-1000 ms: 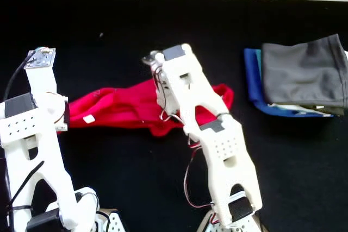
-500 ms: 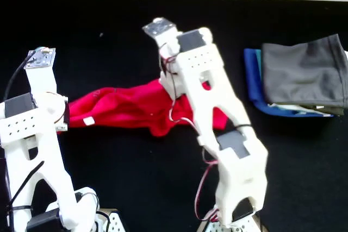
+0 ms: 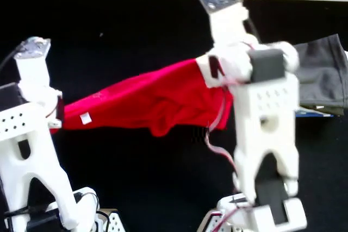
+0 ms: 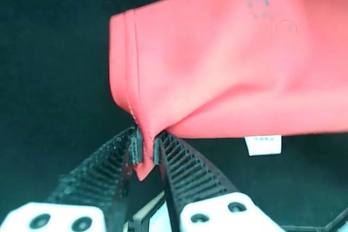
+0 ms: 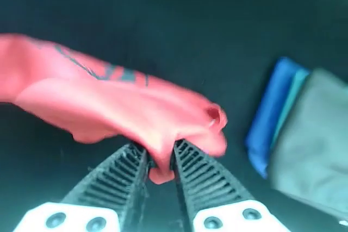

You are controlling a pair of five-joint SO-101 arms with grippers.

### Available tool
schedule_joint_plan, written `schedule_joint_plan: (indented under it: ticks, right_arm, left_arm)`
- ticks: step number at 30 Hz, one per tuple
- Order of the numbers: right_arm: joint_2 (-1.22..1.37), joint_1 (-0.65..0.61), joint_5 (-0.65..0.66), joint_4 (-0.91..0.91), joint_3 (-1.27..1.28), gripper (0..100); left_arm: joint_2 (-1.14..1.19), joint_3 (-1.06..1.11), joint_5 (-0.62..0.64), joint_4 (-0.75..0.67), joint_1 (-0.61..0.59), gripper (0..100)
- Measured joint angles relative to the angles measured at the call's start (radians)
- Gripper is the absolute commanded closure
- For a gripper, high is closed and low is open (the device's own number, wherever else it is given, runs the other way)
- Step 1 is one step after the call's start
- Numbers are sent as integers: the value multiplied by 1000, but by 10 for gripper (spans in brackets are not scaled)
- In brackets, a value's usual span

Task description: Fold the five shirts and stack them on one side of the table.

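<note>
My right gripper (image 5: 160, 160) is clamped on one end of the red shirt (image 3: 147, 99), with cloth bunched between its ribbed jaws. My left gripper (image 4: 145, 149) is pinched tight on the hem corner at the other end.

A second ago my right arm was low over the middle of the desk (image 3: 109, 31), and the shirt lay crumpled beneath it. Since then the arm has risen and swung toward the right edge, carrying its end of the cloth up and outward. My left arm has come up a little as well. The shirt now hangs stretched between my two grippers, with a slack belly sagging near the middle and its small white label (image 3: 85, 118) showing toward my left end. I cannot tell whether the lowest fold touches the desk.

The stack of folded shirts (image 3: 321, 77) sits at the desk's right edge, grey on top and blue at the bottom. In the high view my right arm partly covers it.

I take this as the spreading step for the one loose shirt: drawn out like this, it can be laid flat and folded. With several shirts already stacked, the task looks close to finished. I should keep my raised right end from brushing the stack
</note>
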Motion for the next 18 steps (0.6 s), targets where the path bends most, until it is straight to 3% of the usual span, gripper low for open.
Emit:
schedule_joint_plan:
  ticks: [9, 18]
  right_arm:
    - [-204, 3, 84, -18, -18, 992]
    - [-427, 86, 138, -63, -18, 993]
  left_arm:
    - [0, -359, -2, 146, 2, 992]
    - [-161, -410, 0, 150, -12, 992]
